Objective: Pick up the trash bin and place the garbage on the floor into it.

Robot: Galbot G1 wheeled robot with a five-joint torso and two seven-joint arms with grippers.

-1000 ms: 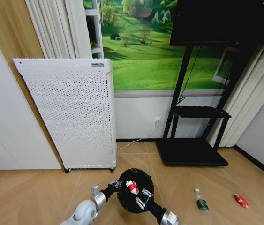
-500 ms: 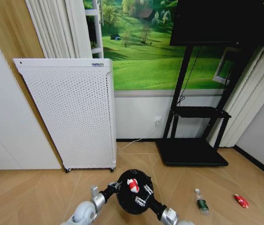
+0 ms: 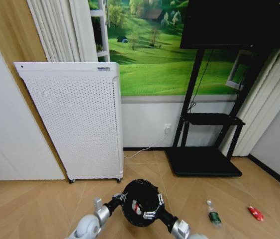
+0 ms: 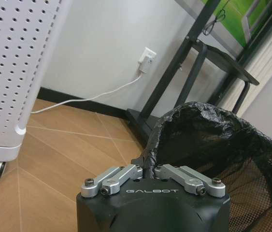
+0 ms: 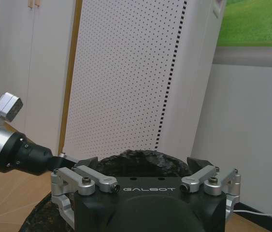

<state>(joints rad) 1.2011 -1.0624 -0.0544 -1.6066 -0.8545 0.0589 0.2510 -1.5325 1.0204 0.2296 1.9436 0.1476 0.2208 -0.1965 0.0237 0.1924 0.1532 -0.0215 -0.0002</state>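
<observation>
Above the parquet floor (image 3: 40,204), the black trash bin (image 3: 139,195) is gripped at its rim by the left gripper (image 3: 119,197); the right gripper (image 3: 152,214) is spread open over its mouth.

A white perforated appliance (image 3: 77,119) on castors stands against the wall beside pale curtains (image 3: 65,30) — to its right a meadow mural (image 3: 152,50), a wall socket (image 3: 167,127) with white cable, and a black TV stand (image 3: 204,149).

Bottle (image 3: 213,215) right of bin (image 3: 140,202)
</observation>
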